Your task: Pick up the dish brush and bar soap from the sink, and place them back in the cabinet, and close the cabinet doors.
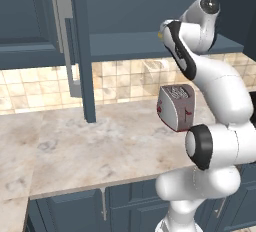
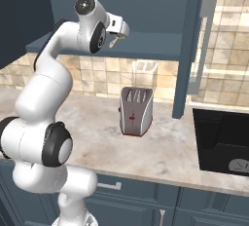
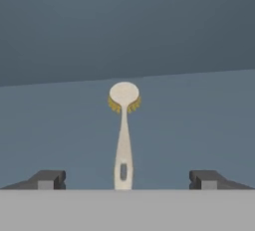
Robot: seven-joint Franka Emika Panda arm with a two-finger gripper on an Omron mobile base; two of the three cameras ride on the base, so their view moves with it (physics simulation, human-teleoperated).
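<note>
The dish brush (image 3: 123,125) lies flat on the dark blue-grey shelf of the cabinet (image 3: 199,125), cream head pointing away from me, handle end toward me. My gripper (image 3: 127,179) is open, its two fingertips (image 3: 47,179) wide apart on either side of the handle end, touching nothing. From the base, the hand (image 1: 164,32) sits at the shelf's front edge (image 1: 125,43), seen from the other side too (image 2: 120,31). Both cabinet doors (image 1: 35,21) (image 2: 192,49) stand open. The black sink (image 2: 223,142) lies at the right. The bar soap is out of view.
A red-and-silver toaster (image 1: 176,107) (image 2: 136,110) stands on the beige marble counter (image 1: 90,146) below the shelf. The open doors' long silver handles (image 1: 65,41) (image 2: 204,45) hang on either side of my arm. The sink's round grey drain (image 2: 238,165) shows at the right edge.
</note>
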